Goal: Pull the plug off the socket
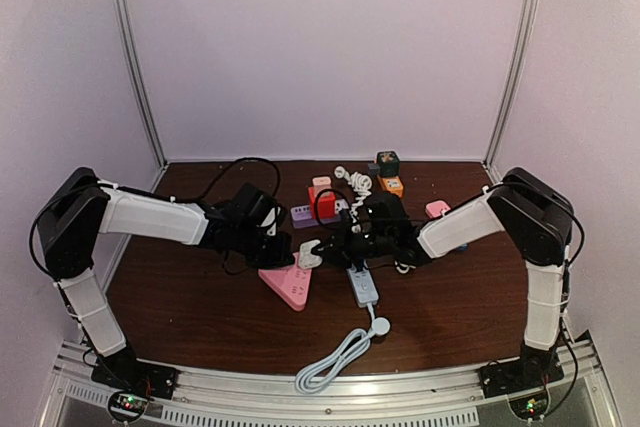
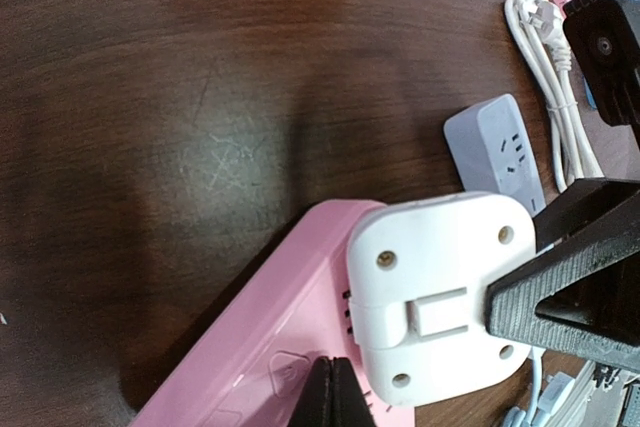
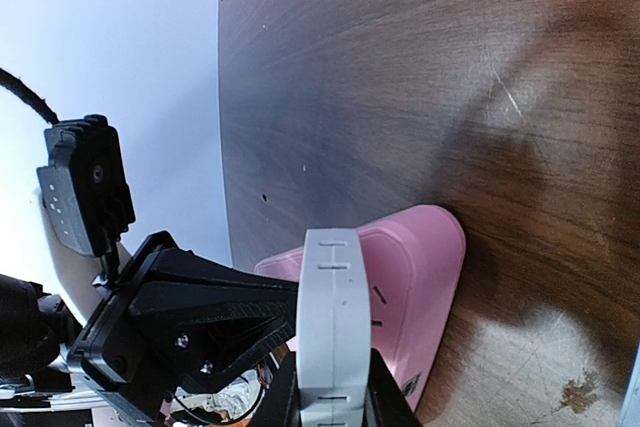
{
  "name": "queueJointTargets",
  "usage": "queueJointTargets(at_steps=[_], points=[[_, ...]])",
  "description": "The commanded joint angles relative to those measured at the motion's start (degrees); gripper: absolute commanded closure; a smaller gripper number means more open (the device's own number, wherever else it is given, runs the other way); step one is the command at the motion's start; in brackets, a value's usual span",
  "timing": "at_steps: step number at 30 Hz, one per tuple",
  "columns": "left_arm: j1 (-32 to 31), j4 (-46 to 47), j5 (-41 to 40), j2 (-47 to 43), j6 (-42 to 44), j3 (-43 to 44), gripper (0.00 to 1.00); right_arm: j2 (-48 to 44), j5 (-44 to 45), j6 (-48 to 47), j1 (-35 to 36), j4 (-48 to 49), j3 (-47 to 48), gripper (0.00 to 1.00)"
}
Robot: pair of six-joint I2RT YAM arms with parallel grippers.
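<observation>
Pink plastic marks the socket (image 1: 287, 287), a wedge-shaped strip lying near the middle of the dark wooden table (image 1: 190, 297). At its far right end we see the white plug (image 1: 311, 253), a squarish block with rounded corners, set against the socket's face. We cannot tell whether its pins are still inside.

The right gripper (image 3: 335, 392) reaches in from the right and is clamped on the plug. In its wrist view the plug stands edge-on between the two fingers, one pressed to each side. The pink body shows just behind it.

The left gripper (image 2: 333, 399) comes in from the left with its fingers drawn together into a single black wedge. The tip of the wedge is on the pink socket, right beside the near edge of the plug. From overhead we see the two grippers meeting over the far end of the socket, nearly touching.

A grey power strip (image 1: 363, 285) lies just to the right of the socket, apart from it.
</observation>
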Motion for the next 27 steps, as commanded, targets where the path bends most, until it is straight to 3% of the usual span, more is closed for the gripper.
queueJointTargets(at_steps=[1, 27], points=[[-0.18, -6.05, -2.64, 2.57, -0.19, -0.15, 1.0, -4.26, -3.15, 2.09, -0.2, 9.53, -0.84, 0.94], [-0.62, -6.92, -2.95, 4.83, 0.48, 1.66, 1.0, -7.66, -1.78, -0.45, -0.37, 6.77, -2.33, 0.95]])
